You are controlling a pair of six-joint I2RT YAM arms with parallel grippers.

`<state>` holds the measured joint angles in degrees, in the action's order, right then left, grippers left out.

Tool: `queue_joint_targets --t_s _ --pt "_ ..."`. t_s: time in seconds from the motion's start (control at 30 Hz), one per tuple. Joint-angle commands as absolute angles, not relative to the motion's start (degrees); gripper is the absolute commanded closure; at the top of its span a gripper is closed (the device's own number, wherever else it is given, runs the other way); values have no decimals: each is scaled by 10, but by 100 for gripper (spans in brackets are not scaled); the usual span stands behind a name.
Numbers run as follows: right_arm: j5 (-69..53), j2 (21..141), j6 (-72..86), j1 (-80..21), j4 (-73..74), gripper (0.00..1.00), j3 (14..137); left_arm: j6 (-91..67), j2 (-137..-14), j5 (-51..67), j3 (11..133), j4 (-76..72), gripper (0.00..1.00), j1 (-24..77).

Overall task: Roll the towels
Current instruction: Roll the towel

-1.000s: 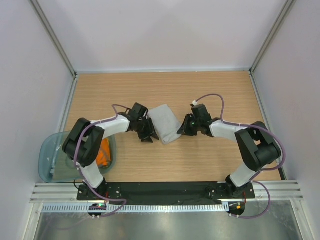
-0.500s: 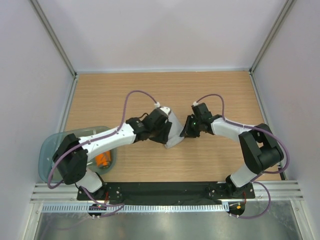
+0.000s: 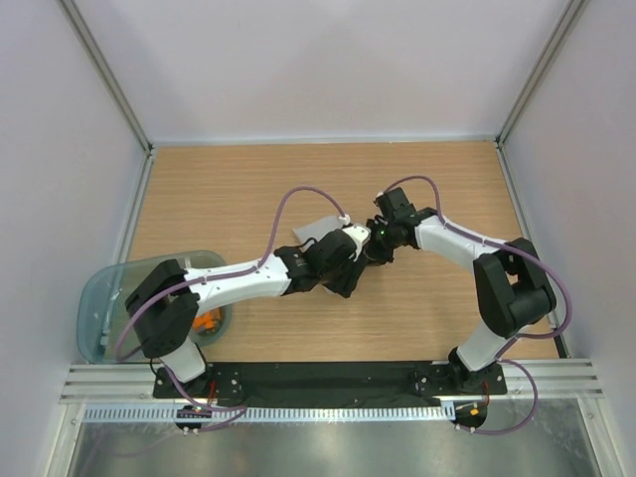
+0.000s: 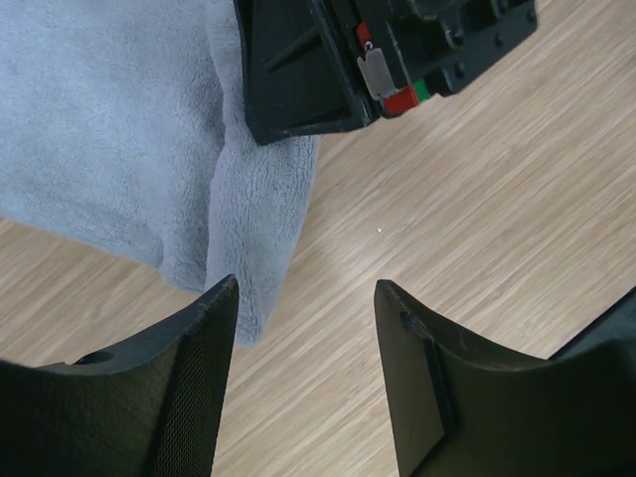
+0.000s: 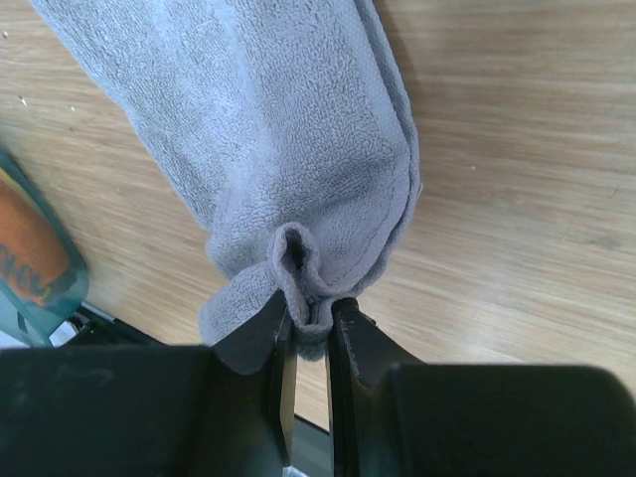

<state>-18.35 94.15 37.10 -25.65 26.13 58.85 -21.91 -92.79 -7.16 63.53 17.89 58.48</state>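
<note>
Fluffy grey towel [image 5: 268, 129] on the wood-grain surface [image 5: 517, 149], right wrist view alone shows right tool [image 5: 308, 323] pinched tight on its puckered end — left tool [image 4: 303, 338] spread wide, empty, above the towel's hem, orange towel [image 3: 207, 319] seemingly inside the translucent tub [image 3: 94, 298].

I count two towels: one grey towel [image 5: 268, 129] outside the tub [image 3: 94, 298] and one orange towel [image 3: 207, 318] inside the tub. There is one tub and one bench [image 3: 199, 189]. I have two arms, left arm [image 3: 238, 278] and right arm [image 3: 452, 241], each with one end effector: left end effector [image 4: 303, 298], right end effector [image 5: 308, 318].
</note>
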Motion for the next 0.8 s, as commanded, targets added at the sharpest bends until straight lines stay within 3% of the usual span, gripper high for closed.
queue_joint_targets --t_s 0.0,0.5,0.77 --pt "-215 944 372 -252 288 99 600 -201 -960 -62 646 127 42 589" --pt "-308 952 395 -204 243 99 568 -186 -1027 -76 625 84 44 589" --pt "-338 962 393 -183 241 99 561 -192 -1061 -65 597 51 51 589"
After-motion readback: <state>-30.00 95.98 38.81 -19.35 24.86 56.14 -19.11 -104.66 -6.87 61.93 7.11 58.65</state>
